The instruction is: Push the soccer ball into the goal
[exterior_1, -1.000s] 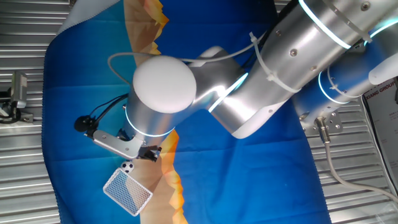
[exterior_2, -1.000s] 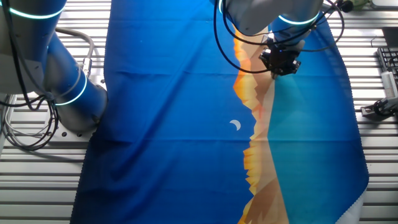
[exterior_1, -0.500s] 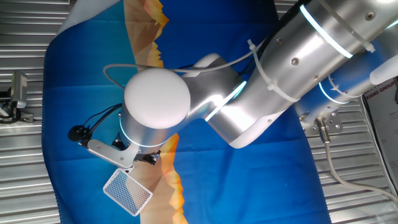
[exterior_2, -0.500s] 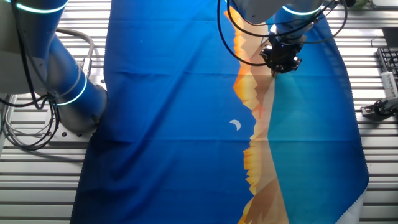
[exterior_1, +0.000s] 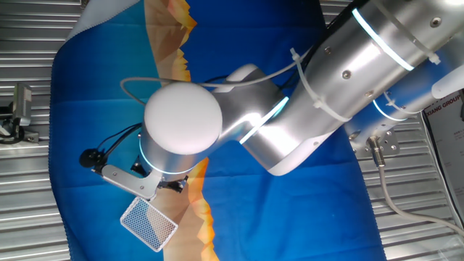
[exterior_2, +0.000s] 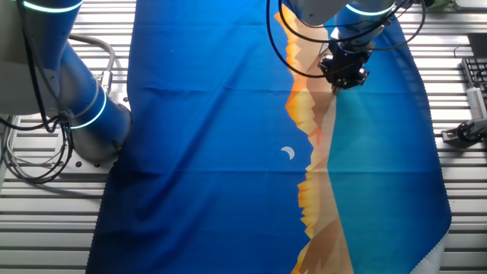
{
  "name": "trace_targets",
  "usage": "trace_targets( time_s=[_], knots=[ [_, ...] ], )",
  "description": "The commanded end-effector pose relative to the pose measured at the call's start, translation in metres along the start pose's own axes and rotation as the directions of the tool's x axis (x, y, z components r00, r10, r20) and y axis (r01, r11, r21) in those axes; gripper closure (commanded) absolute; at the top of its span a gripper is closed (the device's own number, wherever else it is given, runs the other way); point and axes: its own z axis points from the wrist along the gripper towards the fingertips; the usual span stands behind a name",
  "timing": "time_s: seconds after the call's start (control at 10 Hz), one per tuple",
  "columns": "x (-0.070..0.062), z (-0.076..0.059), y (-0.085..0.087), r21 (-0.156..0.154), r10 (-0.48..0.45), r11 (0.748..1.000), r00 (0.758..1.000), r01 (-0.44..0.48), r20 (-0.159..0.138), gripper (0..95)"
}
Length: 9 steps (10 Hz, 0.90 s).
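— So, how do the jaws stand?
— We cannot tell; the gripper (exterior_2: 344, 70) is a dark lump under the arm (exterior_1: 304, 101), low over the orange band of the blue cloth (exterior_2: 213, 152).
— And the soccer ball?
— We cannot see it in either view; the wrist hides that spot. The goal (exterior_1: 148, 222) lies just beside the wrist, tilted, on the cloth-covered surface (exterior_1: 29, 181).

Both cams high, opp. sides, looking down at shared blue cloth (exterior_1: 94, 109).
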Motion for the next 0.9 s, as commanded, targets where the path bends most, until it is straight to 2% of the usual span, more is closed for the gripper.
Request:
trace_targets(
  time_s=[0.1,0.3,0.4,0.5,0.6,0.7,0.9],
  knots=[
    [-0.002,-0.002,-0.001,-0.003,0.000,1.000,1.000,0.000,-0.005,95.0],
    [-0.003,-0.003,-0.002,-0.003,0.000,1.000,1.000,0.000,-0.006,95.0],
    [-0.006,-0.002,-0.001,0.004,0.012,1.000,1.000,-0.012,0.014,95.0],
    [-0.016,-0.003,0.001,0.000,0.043,0.999,0.999,-0.043,0.020,95.0],
    [-0.028,-0.008,0.004,0.007,0.077,0.997,0.997,-0.077,-0.021,95.0],
    [-0.030,-0.012,0.004,0.002,0.084,0.996,0.996,-0.084,-0.031,95.0],
    [-0.021,-0.012,0.003,-0.002,0.055,0.998,0.998,-0.055,-0.024,95.0]
  ],
)
